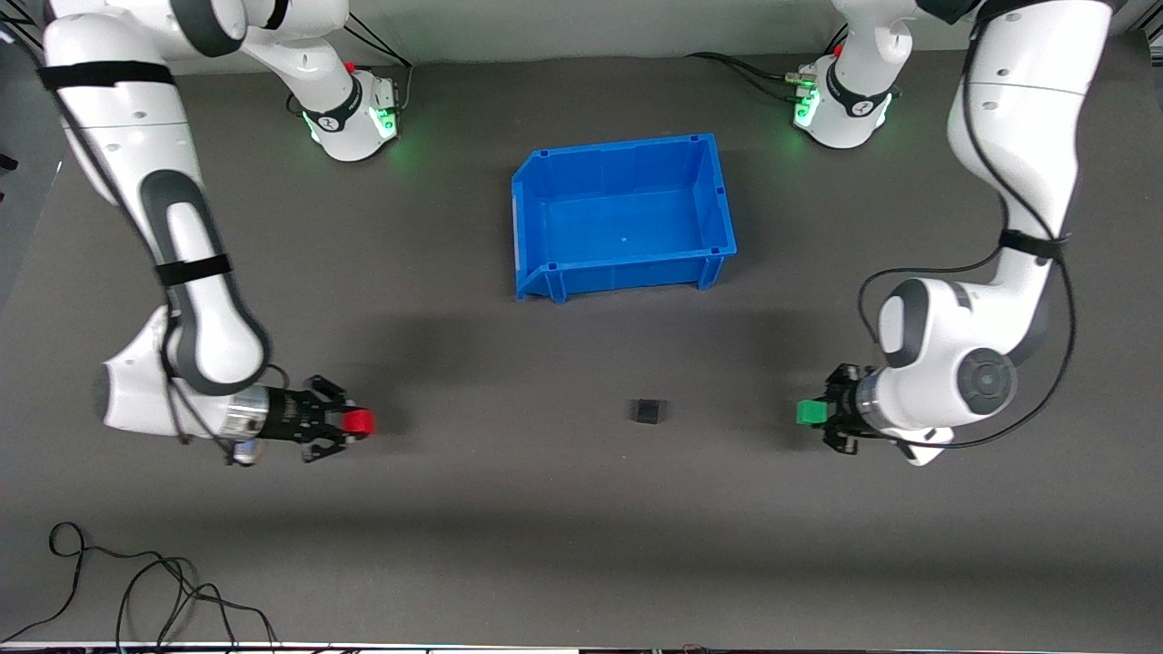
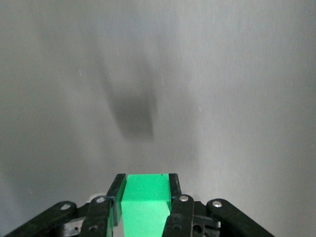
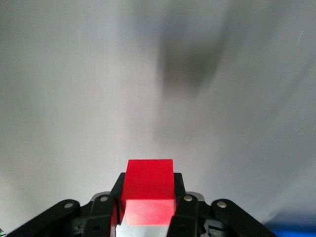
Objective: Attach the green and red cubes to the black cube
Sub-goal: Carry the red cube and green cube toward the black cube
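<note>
Three cubes are in view, one of each colour. The left gripper (image 1: 815, 415) clamps the green cube (image 1: 810, 413) between its fingers, over the mat (image 1: 509, 509) toward the left arm's end. The right gripper (image 1: 352, 422) pinches the red cube (image 1: 361, 421), over the right arm's end. The single black cube (image 1: 648, 411) sits on the mat between them, nearer the front camera than the one blue bin (image 1: 545, 191).

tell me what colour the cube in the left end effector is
Bright green; the green cube shows best in the left wrist view.

Green cube (image 1: 810, 412), red cube (image 1: 361, 421), black cube (image 1: 648, 411)
</note>
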You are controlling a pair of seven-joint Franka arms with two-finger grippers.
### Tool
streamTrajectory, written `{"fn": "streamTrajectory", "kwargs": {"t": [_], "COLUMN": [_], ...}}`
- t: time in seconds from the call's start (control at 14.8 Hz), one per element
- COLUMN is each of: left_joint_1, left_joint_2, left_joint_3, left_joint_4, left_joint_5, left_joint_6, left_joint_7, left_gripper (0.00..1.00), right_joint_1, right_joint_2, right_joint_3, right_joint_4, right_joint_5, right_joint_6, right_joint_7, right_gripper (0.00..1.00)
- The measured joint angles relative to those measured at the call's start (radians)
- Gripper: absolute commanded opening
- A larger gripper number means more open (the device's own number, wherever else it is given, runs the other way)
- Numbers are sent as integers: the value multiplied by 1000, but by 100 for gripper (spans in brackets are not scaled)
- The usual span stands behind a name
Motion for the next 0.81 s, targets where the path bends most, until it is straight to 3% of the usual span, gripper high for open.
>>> {"fn": "streamTrajectory", "kwargs": {"t": [0.47,0.81], "left_joint_1": [-202,-243], "left_joint_2": [137,173], "left_joint_3": [-2,-2], "left_joint_4": [76,86], "left_joint_5": [0,0], "left_joint_6": [187,244], "left_joint_7": [-246,-293], "left_gripper": [16,16], "right_joint_1": [241,411], "right_joint_2": [62,169], "right_joint_3": [2,3], "right_joint_4": [131,212], "right_joint_5": [15,15], "right_joint_6": [127,286], "right_joint_7": [347,561], "right_gripper": [20,20]}}
